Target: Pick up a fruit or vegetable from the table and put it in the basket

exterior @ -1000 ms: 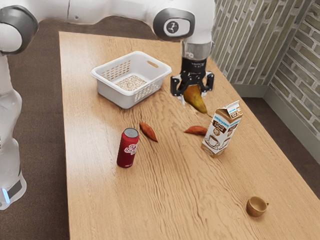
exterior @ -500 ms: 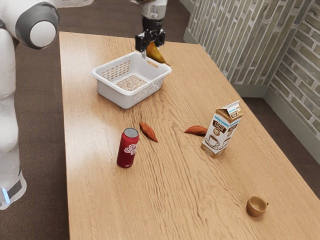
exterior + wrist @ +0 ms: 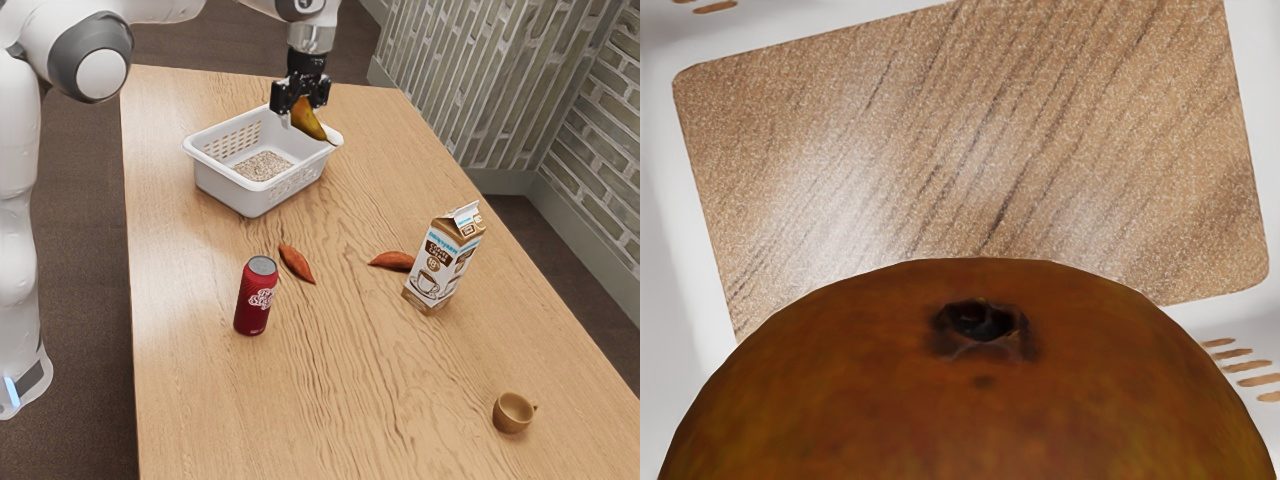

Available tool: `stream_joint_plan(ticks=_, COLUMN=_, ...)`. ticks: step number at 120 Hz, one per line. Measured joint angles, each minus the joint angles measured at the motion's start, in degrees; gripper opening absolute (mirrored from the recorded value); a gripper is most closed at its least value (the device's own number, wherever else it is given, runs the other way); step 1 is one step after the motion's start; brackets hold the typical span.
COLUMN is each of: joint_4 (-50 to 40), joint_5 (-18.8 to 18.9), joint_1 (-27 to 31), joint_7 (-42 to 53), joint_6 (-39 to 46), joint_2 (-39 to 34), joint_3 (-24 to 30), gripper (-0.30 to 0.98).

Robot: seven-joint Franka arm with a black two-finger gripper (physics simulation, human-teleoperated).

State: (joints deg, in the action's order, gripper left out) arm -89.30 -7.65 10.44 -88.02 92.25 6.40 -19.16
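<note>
The pear point(image 3: 310, 123) is in my pincer point(image 3: 304, 114), its fingers closed on the fat end, and it hangs in the air at the far end of the basket point(image 3: 228, 192). In the exterior view the fruit lies at five o'clock from the pincer, its long axis slanting down so that the narrow stem end points between four and five o'clock, across the basket's right-hand corner in that view. The middle of the basket is at about seven o'clock from the pear there. The wrist view has the blossom end toward my camera and the basket's floor beyond it. I can't tell whether the stem tip touches the rim or clears it. I judge the carry nearly done: I'd ease toward seven o'clock, bring the stem end inside the wall, then lower and let go. Releasing here could tip the fruit over the rim.
</note>
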Motion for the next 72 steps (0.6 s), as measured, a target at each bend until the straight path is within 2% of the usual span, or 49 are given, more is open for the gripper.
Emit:
stream_joint_plan(ticks=48, joint_4=3.1, joint_5=-0.4, joint_1=6.8, joint_7=1.7, joint_6=-0.1, joint_2=3.6, joint_3=-0.2, gripper=0.25)
stream_joint_plan(ticks=68, joint_4=3.5, joint_5=-0.4, joint_1=7.7, joint_7=2.3, joint_6=-0.1, joint_2=3.7, joint_3=-0.2, gripper=0.25)
stream_joint_plan(ticks=72, joint_4=3.5, joint_5=-0.4, joint_1=7.8, joint_7=2.5, joint_6=0.0, joint_2=3.7, joint_3=-0.2, gripper=0.29)
